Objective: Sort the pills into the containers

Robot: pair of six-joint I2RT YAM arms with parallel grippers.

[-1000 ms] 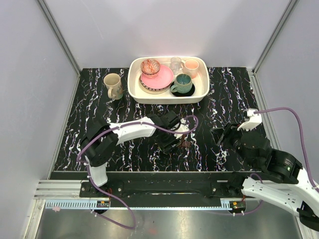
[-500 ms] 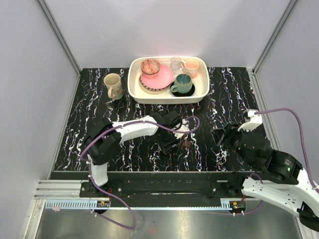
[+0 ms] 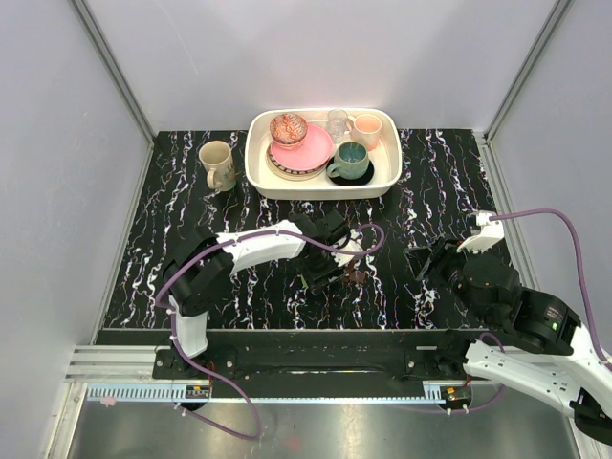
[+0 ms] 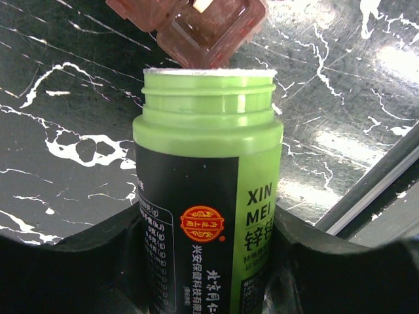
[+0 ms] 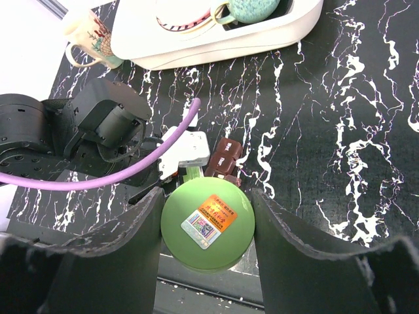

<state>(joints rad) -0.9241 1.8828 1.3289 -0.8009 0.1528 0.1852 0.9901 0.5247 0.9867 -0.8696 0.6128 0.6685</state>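
Note:
My left gripper (image 4: 206,252) is shut on an uncapped green pill bottle (image 4: 209,170) with a black label. The bottle's open mouth points at the small dark-brown pill case (image 4: 211,33), just short of an open compartment. A pale bit shows in that compartment. In the top view the left gripper (image 3: 325,263) is low over the table beside the case (image 3: 356,275). My right gripper (image 5: 207,226) is shut on the bottle's round green cap (image 5: 207,221), held above the table near the case (image 5: 222,159). In the top view it (image 3: 426,260) is right of the case.
A white tray (image 3: 256,177) of crockery stands at the back middle, with a beige mug (image 3: 217,164) to its left. Both also show in the right wrist view: the tray (image 5: 216,49) and the mug (image 5: 82,33). The left arm's purple cable (image 5: 98,176) loops over the case area.
The left gripper with the bottle has shifted slightly by the case. The right arm has barely moved.

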